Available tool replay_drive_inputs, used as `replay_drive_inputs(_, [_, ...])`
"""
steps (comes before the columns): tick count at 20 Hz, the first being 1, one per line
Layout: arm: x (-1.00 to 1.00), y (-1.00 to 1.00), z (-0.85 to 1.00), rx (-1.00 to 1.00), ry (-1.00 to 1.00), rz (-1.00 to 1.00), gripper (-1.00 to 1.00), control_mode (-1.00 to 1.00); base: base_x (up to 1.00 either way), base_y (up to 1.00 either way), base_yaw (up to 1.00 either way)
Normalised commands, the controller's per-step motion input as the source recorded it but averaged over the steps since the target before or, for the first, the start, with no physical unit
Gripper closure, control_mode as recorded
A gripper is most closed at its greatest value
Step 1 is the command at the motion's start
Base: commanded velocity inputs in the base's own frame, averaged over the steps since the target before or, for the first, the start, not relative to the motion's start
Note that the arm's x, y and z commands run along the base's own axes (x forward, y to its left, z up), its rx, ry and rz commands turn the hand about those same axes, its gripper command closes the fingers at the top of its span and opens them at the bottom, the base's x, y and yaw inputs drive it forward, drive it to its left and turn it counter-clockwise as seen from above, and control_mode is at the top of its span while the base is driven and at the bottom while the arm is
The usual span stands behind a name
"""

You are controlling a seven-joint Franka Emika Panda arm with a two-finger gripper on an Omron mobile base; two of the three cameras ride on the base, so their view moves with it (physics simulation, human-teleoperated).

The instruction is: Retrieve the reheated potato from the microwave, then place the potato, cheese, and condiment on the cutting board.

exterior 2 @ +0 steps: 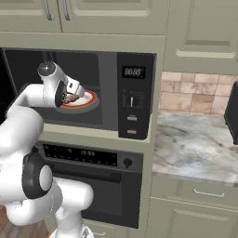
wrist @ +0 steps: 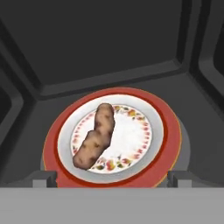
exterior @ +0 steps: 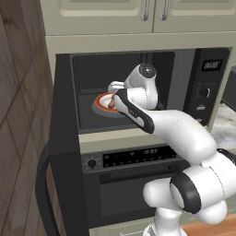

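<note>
two dark fingertips (wrist: pixel 43 178) poke up at the bottom of the hand view, one on each side of the plate (wrist: pixel 153 131), so the hand (wrist: pixel 107 179) is spread wide with nothing between its jaws. the potato (wrist: pixel 95 136) sits on that white red-rimmed plate, just ahead of the fingertips and a bit toward the left one, not touching either as far as i can see.

it's a lumpy brown oblong, lying flat. in the hand view its long axis runs diagonally, near end toward the lower left by the left fingertip, far end pointing up and slightly right toward the back wall of the microwave (exterior: pixel 203 87). it covers the left half of the plate; the right half is bare.

from the left base view the arm reaches into the open microwave cavity with the hand (exterior: pixel 112 97) right over the plate (exterior: pixel 99 102). the door (exterior: pixel 64 152) is swung out to the left. right base view shows the same thing, potato (exterior 2: pixel 71 98) a small brown bit just under the hand (exterior 2: pixel 73 93). below is the knobbed black oven (exterior 2: pixel 93 160), and a marble countertop (exterior 2: pixel 195 148) runs off to the right.
</note>
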Motion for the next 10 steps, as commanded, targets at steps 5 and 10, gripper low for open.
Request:
replay_drive_inputs(5, [0.38,0.14,-0.23,0.0,0.11,0.0,-1.0,-1.0,0.0,0.0,0.0])
replay_drive_inputs(10, [0.36,0.17,-0.2,-0.01,0.04,0.0,-1.0,-1.0,0.0,0.0,0.0])
